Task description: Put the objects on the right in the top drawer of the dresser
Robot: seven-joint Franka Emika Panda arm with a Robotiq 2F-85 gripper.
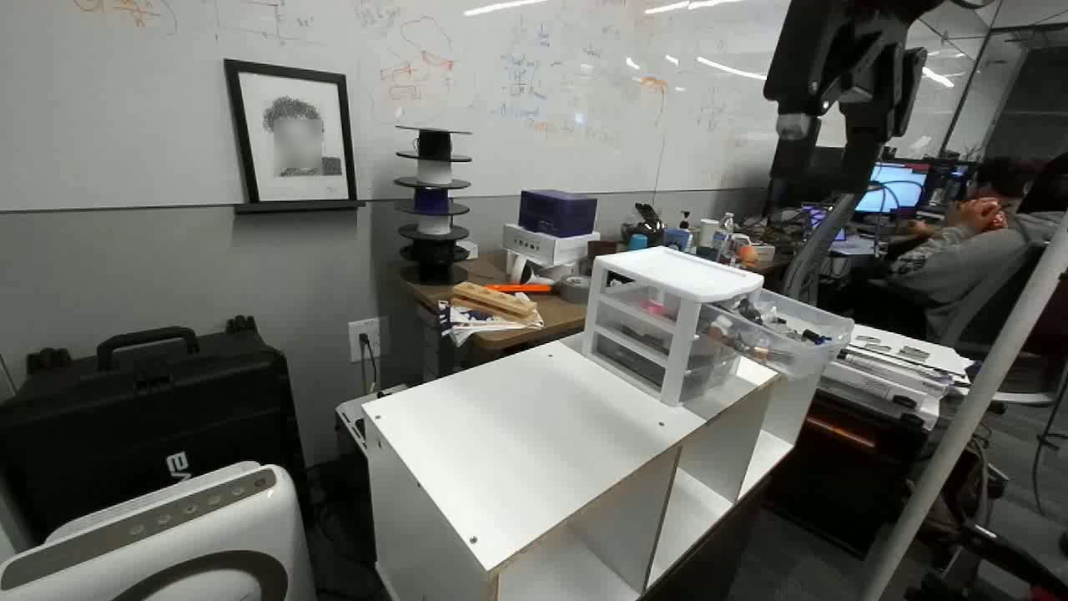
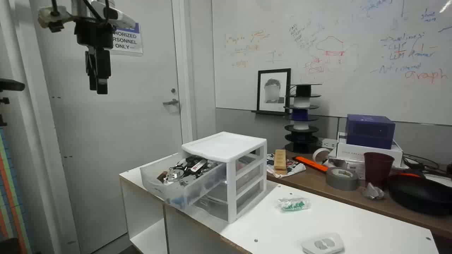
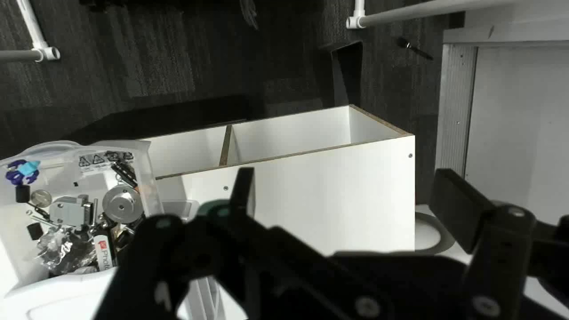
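Observation:
The small white dresser (image 1: 680,274) stands on the white cabinet; it also shows in an exterior view (image 2: 224,145) and the wrist view (image 3: 66,295). Its top drawer (image 2: 208,181) is pulled out and holds many small parts; its wall also shows in the wrist view (image 3: 150,189). A clear packet with green (image 2: 293,204) and a white flat object (image 2: 323,243) lie beside the dresser in an exterior view. The exterior views disagree, and neither shows in the wrist view. My gripper (image 3: 344,191) is open and empty, high above the cabinet; it shows in both exterior views (image 1: 822,179) (image 2: 97,88).
The white open-shelved cabinet (image 1: 534,442) carries the dresser. A brown desk (image 2: 317,183) behind it holds tape (image 2: 342,178), a dark red cup (image 2: 378,168), a black pan (image 2: 422,194), boxes and a spool stack (image 1: 434,204). A white pole (image 1: 968,417) stands in front.

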